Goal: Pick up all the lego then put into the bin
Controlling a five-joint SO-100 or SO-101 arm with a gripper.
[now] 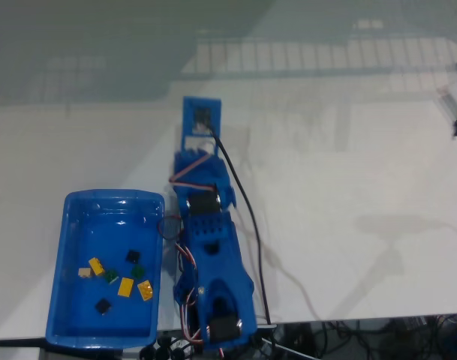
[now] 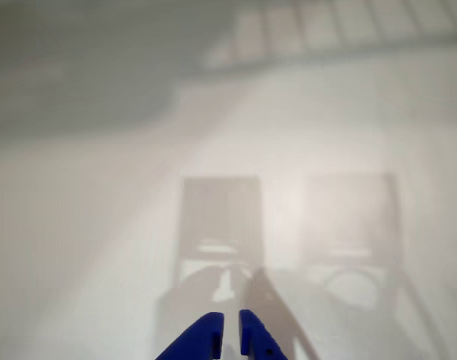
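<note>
Right under me in the wrist view, my gripper [image 2: 230,337] is hanging over bare white table [image 2: 100,262], the two blue fingertips sitting narrow with just a thin slit between them and gripping nothing. Only shadows are lying on the surface ahead.

Looking down from the fixed view, my arm [image 1: 209,247] is reaching out over the table, and just beside it, on the left of that view, the bin [image 1: 78,217] is sitting at the table's near edge. Inside it the lego [image 1: 125,286] are lying scattered on the floor: yellow, dark green, black, one pale piece.

Farther out, I'm seeing no brick on the table, though the far end is dim and glary, so I can't swear to it. I'm judging the job is essentially finished; next I'm only needing a careful scan for any straggler.
</note>
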